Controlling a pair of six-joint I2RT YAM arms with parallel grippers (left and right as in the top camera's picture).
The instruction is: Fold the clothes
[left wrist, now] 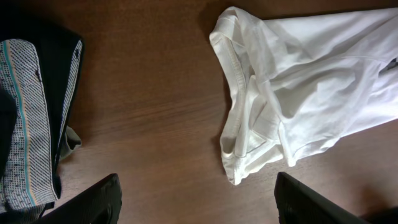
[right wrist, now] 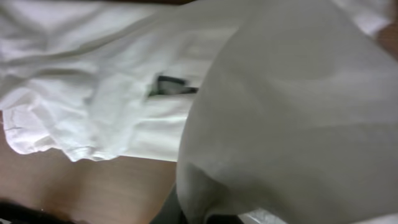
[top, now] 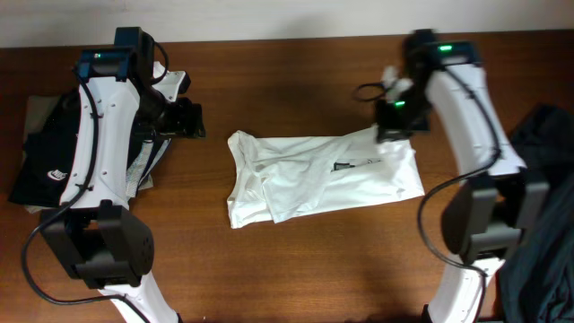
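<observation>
A white shirt (top: 314, 175) lies crumpled across the middle of the brown table, with a small dark label near its right part. My right gripper (top: 395, 121) is at the shirt's upper right corner and is shut on the cloth; in the right wrist view a fold of the white shirt (right wrist: 292, 112) hangs from the jaws and hides them. My left gripper (top: 190, 119) is open and empty, left of the shirt and above bare wood. In the left wrist view its fingers (left wrist: 198, 202) frame the table, with the shirt's left end (left wrist: 292, 87) beyond them.
A pile of dark and patterned clothes (top: 54, 157) lies at the table's left edge, also in the left wrist view (left wrist: 31, 118). A dark garment (top: 543, 215) lies heaped at the right edge. The wooden table (top: 296, 269) shows in front of the shirt.
</observation>
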